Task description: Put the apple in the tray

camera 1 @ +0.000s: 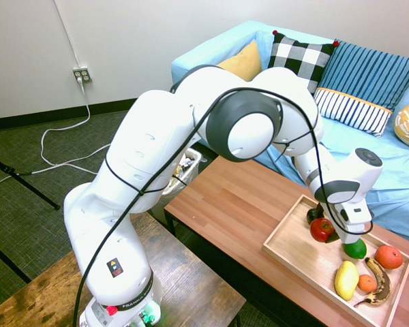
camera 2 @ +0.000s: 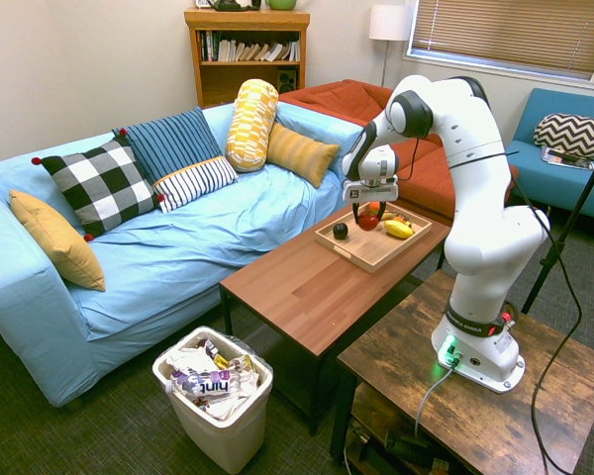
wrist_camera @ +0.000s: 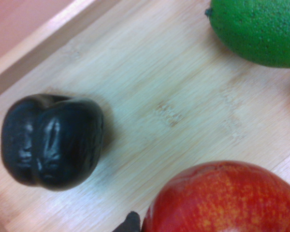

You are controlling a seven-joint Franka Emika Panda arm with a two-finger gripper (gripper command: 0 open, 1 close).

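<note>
Wooden tray [camera 1: 307, 262] with apple [camera 1: 322, 229], lime [camera 1: 355, 248], banana [camera 1: 380, 281]

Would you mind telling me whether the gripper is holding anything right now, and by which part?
The gripper appears to hold the apple by its sides, over the tray; whether the apple already rests on the tray cannot be told.

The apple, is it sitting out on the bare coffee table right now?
No, the apple is over the tray, at the gripper.
</note>
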